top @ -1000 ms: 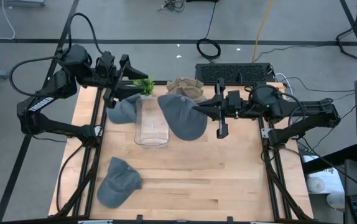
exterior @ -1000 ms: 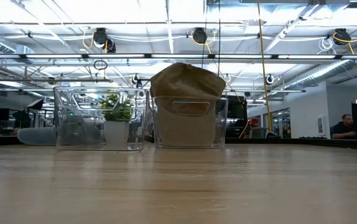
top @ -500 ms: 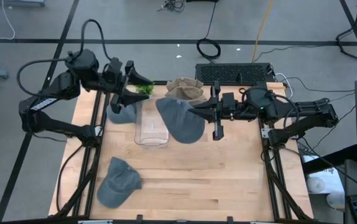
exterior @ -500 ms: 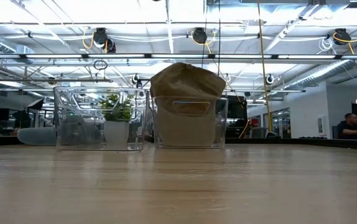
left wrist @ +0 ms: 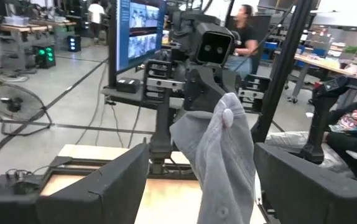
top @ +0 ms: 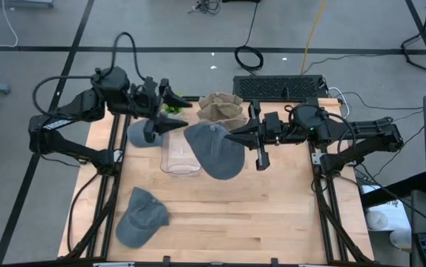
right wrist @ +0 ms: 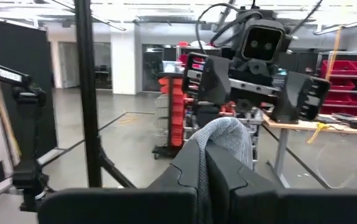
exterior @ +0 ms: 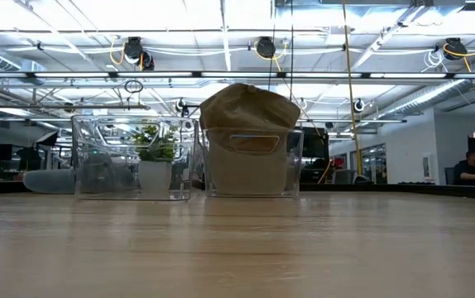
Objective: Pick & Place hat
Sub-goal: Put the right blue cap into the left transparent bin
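A grey hat [top: 213, 150] hangs in the air over the middle of the table, held by my right gripper [top: 237, 138], which is shut on it. In the left wrist view the hat [left wrist: 223, 158] droops with its top button facing my left gripper [left wrist: 200, 154]. My left gripper [top: 170, 113] is open just left of the hat, a finger on either side of it and apart from it. A second grey hat [top: 141, 216] lies flat near the table's near left corner. A third grey hat [top: 142, 134] lies under my left arm. My right gripper pinches the hat's right edge [top: 230, 139] between its two fingers, coming level from the table's right. A fold of the cloth [right wrist: 228, 132] bulges up past the fingers [right wrist: 188, 171]. The hat is lifted clear and hangs slack below the hold.
A clear bin [top: 180, 154] stands under the hat's left side. At the far edge, a clear bin holds a tan hat [exterior: 248, 124], and a bin beside it holds a small potted plant [exterior: 154, 157]. The near half of the table [top: 257, 215] is bare wood but for the second grey hat.
My left gripper has swung from the far left corner toward the table's right and nearer, coming close to the held hat. My right gripper has carried the hat a little toward the table's left. My left gripper has opened wider; my right has stayed shut.
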### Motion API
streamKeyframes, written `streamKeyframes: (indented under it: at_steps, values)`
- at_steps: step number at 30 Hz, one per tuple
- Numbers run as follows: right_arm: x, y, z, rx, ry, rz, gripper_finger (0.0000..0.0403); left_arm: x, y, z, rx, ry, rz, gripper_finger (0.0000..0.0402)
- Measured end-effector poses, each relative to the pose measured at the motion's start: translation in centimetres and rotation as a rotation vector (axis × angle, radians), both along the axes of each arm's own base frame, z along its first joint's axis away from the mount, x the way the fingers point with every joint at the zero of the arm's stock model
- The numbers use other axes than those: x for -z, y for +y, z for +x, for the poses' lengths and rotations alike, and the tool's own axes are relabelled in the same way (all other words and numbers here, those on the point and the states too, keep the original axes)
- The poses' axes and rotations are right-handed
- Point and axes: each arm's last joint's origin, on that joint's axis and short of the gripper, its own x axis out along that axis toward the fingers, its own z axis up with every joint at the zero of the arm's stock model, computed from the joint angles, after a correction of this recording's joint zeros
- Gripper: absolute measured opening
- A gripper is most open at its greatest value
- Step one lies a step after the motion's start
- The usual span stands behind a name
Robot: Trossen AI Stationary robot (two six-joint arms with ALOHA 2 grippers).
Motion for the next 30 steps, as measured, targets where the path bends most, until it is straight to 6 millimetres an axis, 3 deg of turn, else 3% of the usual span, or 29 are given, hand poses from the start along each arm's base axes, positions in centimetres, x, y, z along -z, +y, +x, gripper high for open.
streamKeyframes:
  at_steps: [10, 30]
  values:
    - [0.5, 0.0, 0.4, -0.005, 0.029, -0.004, 0.0000, 1.0, -1.0, 3.0, 0.064, 0.002, -0.003, 0.0299]
    - [1.3, 0.1, 1.3, -0.005, 0.065, -0.003, 0.0000, 2.9, -1.6, 6.4, 0.154, 0.077, -0.110, 0.0300]
